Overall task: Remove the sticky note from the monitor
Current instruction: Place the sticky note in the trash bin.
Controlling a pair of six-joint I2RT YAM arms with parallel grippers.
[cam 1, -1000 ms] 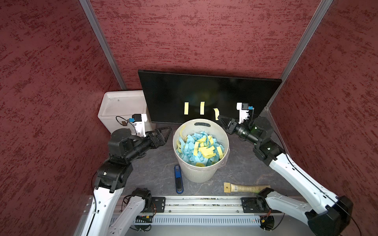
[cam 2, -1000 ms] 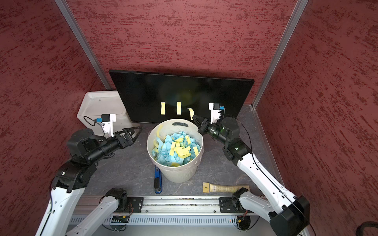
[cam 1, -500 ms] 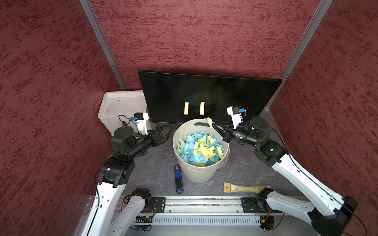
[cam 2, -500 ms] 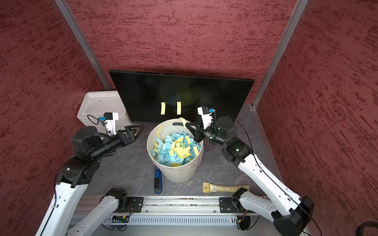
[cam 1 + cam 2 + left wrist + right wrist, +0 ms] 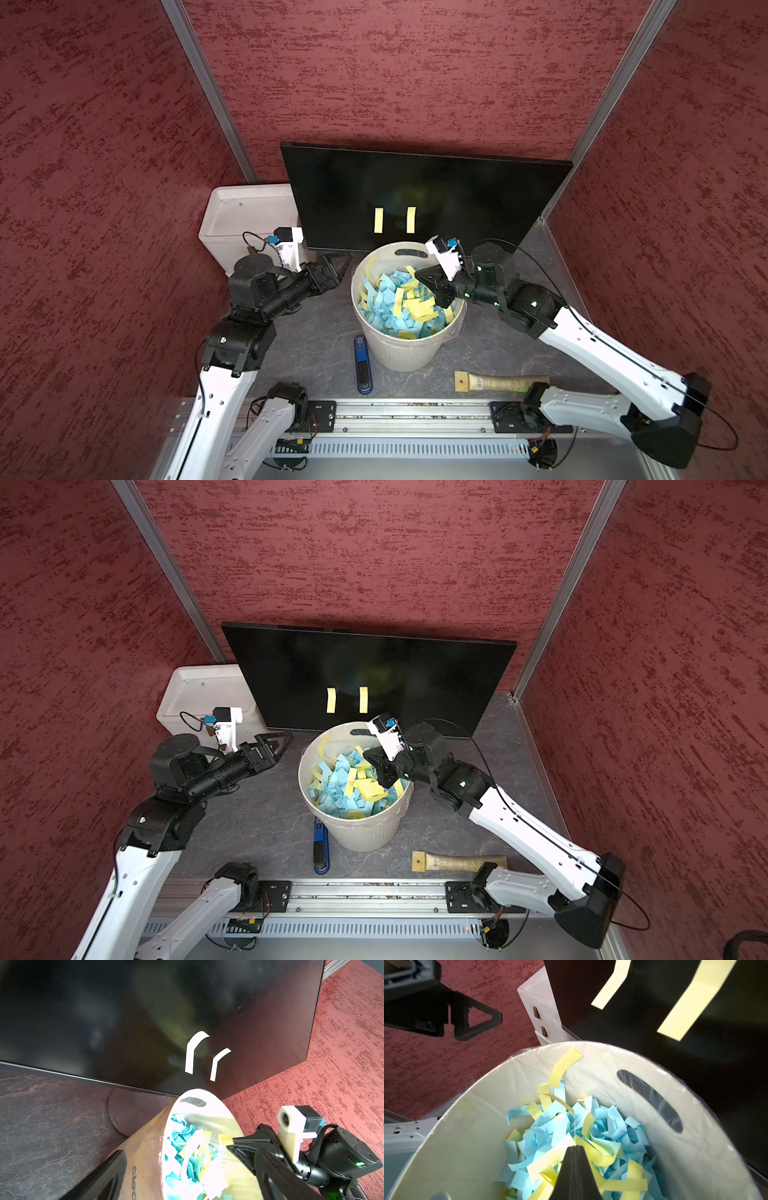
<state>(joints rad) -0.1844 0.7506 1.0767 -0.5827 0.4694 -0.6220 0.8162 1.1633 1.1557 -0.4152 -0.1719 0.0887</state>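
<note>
Yellow sticky note clamped at right hand tip.

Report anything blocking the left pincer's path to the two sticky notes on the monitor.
Nothing visible: the left pincer faces both sticky notes on the monitor unobstructed; the waste bin's rim sits close beneath them.

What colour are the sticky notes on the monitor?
Both sticky notes are pale yellow, clearest in the right wrist view.
</note>
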